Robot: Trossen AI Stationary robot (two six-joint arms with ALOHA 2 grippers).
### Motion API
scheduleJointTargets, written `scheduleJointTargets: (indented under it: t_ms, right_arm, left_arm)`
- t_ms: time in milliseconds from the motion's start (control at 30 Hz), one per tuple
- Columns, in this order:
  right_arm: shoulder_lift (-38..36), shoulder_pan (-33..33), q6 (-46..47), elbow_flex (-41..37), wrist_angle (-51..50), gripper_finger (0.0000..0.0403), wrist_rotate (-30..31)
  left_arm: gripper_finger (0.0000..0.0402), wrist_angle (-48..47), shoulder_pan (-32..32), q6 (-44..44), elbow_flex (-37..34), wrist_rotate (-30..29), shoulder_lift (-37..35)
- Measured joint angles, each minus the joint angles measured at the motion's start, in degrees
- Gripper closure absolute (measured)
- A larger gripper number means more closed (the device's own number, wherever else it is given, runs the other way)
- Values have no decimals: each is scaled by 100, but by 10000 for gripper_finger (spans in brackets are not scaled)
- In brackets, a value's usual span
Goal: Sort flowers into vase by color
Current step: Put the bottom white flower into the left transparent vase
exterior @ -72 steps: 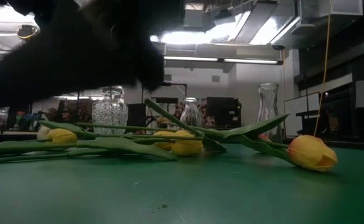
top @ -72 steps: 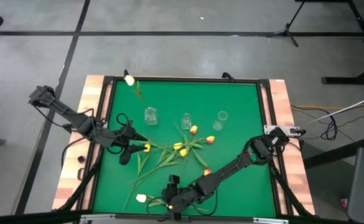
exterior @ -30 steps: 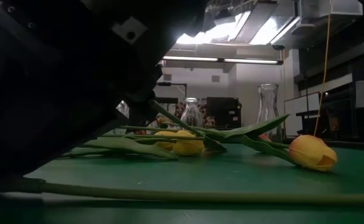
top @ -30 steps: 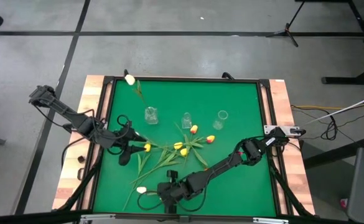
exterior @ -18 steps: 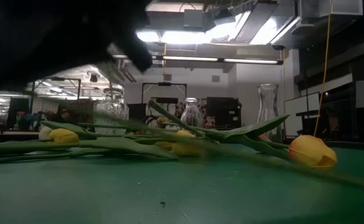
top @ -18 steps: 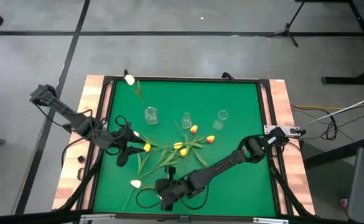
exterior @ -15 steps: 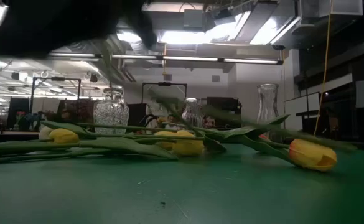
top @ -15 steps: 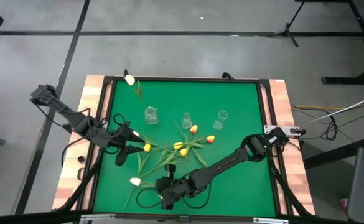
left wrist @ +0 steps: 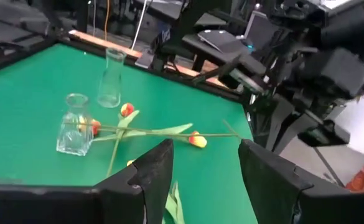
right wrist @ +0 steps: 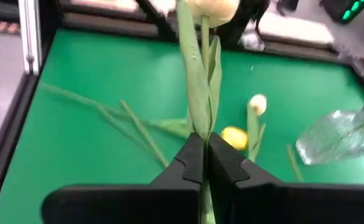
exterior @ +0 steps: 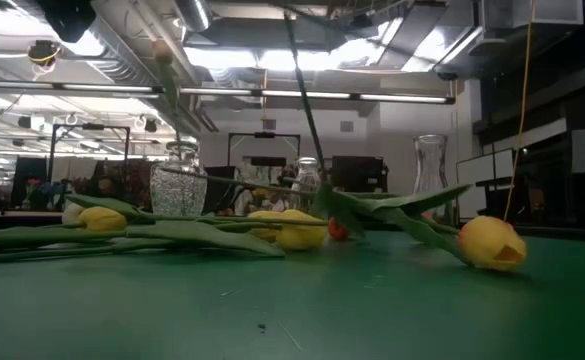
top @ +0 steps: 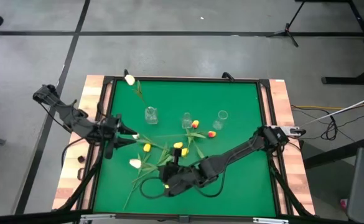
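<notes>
One white tulip point(right wrist: 201, 74) is up off the mat, its stem pinched tight between the closed fingers of the right gripper point(top: 167, 176), which sits over the near middle of the green table point(top: 238, 118); the pale head point(top: 135, 163) sticks out to the left of it. The rest of the flowers point(top: 169, 152) lie in a loose tangle at the centre, yellow and orange-tipped heads mixed. Three glass vases stand in a row beyond them: a left vase point(top: 150, 114) that already has a white tulip point(top: 130, 80) leaning out toward the far-left corner, a middle vase point(top: 186, 120) and a right vase point(top: 222, 116). The left gripper point(top: 121, 138) hangs at the left edge of the pile with its fingers spread apart and nothing between them.

To my eye the white one belongs with its match in the left vase. The stem is long and whippy, so I'd carry it high over the tangle, turn it upright with the cut end down, and lower it slowly so the end finds the narrow mouth without tipping the glass.
</notes>
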Motion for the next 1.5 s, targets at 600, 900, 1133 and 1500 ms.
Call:
scheduleJointTargets:
  t_ms: [600, 900, 1133, 1500]
  right_arm:
    - [-888, -712, -1509, 0, 954, 399, -919]
    - [-1341, -1138, -2215, 7, 1468, 401, -1782]
    - [-1567, -1481, -2918, -75, 1893, 401, -2301]
    - [-3897, -2228, -2989, -2030, 1959, 402, -2952]
  left_arm:
    - [223, -10, 1, 226, 0, -5, -175]
    - [223, -12, 1, 234, 0, -2, -175]
    - [223, -42, -3, 234, 0, 4, -174]
    - [223, -55, -3, 232, 0, -70, -175]
